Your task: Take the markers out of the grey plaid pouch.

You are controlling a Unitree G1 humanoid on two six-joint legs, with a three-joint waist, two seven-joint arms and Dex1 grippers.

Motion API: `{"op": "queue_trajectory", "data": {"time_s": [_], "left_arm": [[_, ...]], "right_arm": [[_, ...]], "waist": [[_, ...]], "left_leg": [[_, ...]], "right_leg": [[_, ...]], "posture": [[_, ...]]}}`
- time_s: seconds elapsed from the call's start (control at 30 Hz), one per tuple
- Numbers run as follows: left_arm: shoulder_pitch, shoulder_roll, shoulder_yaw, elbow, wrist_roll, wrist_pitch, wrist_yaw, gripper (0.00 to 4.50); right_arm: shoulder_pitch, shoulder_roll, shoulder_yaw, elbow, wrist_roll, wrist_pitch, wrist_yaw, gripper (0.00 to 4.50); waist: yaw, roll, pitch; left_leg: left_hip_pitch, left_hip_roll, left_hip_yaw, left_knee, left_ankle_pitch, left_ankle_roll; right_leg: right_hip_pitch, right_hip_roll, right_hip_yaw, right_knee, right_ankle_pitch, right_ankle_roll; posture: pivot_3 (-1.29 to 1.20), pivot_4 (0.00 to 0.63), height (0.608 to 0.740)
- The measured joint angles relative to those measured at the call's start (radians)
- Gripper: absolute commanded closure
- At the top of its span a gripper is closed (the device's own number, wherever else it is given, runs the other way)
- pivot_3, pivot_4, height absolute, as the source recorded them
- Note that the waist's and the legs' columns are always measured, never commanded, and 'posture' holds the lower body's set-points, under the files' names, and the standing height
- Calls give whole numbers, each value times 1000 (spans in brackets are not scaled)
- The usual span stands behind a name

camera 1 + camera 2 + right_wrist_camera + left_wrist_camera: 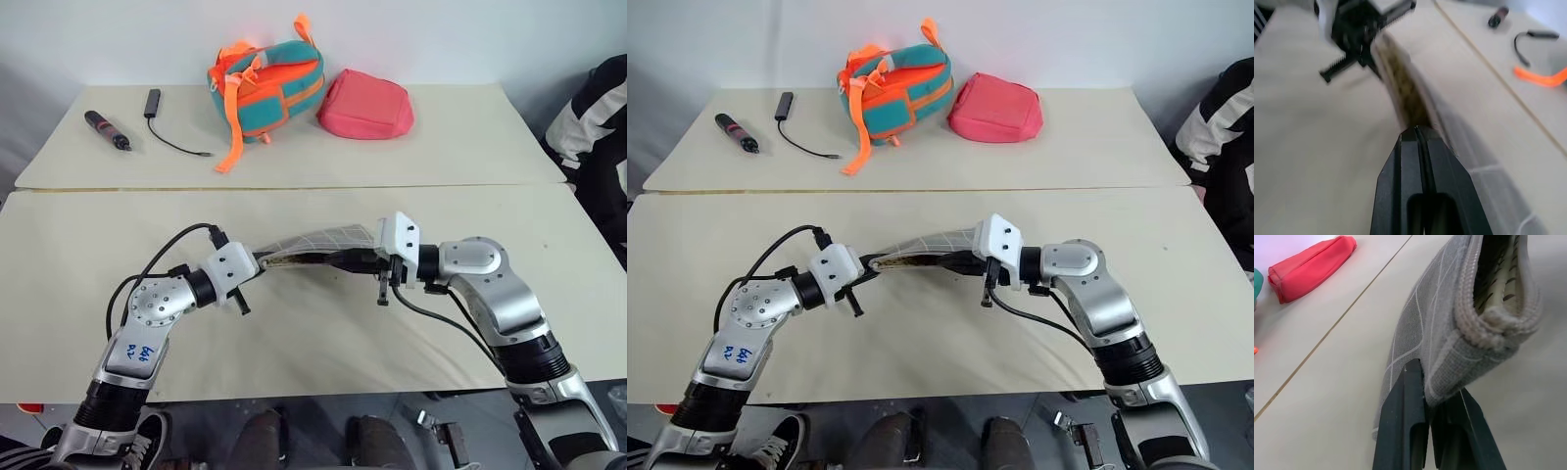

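The left gripper holds the flat grey plaid fabric pouch (318, 243) above the beige surface (294, 333): left gripper fingers clamped on one end, right gripper fingers shut and empty at its open mouth.

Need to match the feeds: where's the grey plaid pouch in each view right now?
Left eye view: grey plaid pouch at centre, between both hands.
Right eye view: centre, slightly further left.
Left wrist view: upper middle, open mouth facing the camera.
Right wrist view: runs from the upper middle to the lower right.
Shared landmark: the pink-red pouch, also in the left wrist view.
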Motion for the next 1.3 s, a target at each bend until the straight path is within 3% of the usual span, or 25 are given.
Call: {"op": "queue_trajectory", "data": {"time_s": [0.33, 0.6, 0.7, 0.97, 1.1, 1.27, 1.3], "left_arm": [[0, -4, -2, -7, 0, 8, -1, 4500], [-11, -50, -57, -56, -4, 106, -22, 4500], [-22, -82, -64, -80, -19, 151, -22, 4500], [-40, -86, -66, -87, -40, 191, -30, 4500], [-40, -89, -60, -87, -53, 199, -31, 4500], [-50, -117, -46, -88, -93, 248, -27, 4500], [-55, -122, -39, -94, -110, 273, -27, 4500]], "right_arm": [[-1, -1, 18, 69, -88, -83, -27, 4471], [-62, -22, 81, 177, -328, -228, -124, 4471], [-71, -17, 92, 183, -360, -227, -140, 3905], [-106, -16, 95, 183, -377, -233, -141, 1179], [-106, -20, 95, 180, -376, -233, -131, 1355], [-122, -48, 95, 180, -377, -239, -107, 2946], [-134, -58, 95, 179, -378, -242, -102, 2946]], "waist": [[1, 0, 0], [0, 0, 0], [0, 0, 0], [0, 0, 0], [0, 0, 0], [0, 0, 0], [0, 0, 0]], "left_leg": [[0, 0, 0, 0, 0, 0], [0, 0, 0, 2, 1, 1], [0, 0, 0, 3, 3, 3], [0, 1, 0, 4, 2, 3], [0, 1, 0, 4, 2, 4], [0, 1, 0, 6, 2, 4], [0, 1, 0, 6, 2, 4]], "right_leg": [[0, 4, 0, 0, 0, 0], [0, 6, 1, 1, 0, 0], [1, 6, 1, 1, 0, 0], [1, 6, 1, 1, 0, 0], [1, 6, 1, 1, 0, 0], [2, 6, 1, 2, 0, 0], [2, 6, 1, 2, 0, 0]], "posture": [[0, 150, 740], [0, 150, 740], [0, 150, 740], [0, 150, 740], [0, 150, 740], [0, 150, 740], [0, 150, 740]]}}
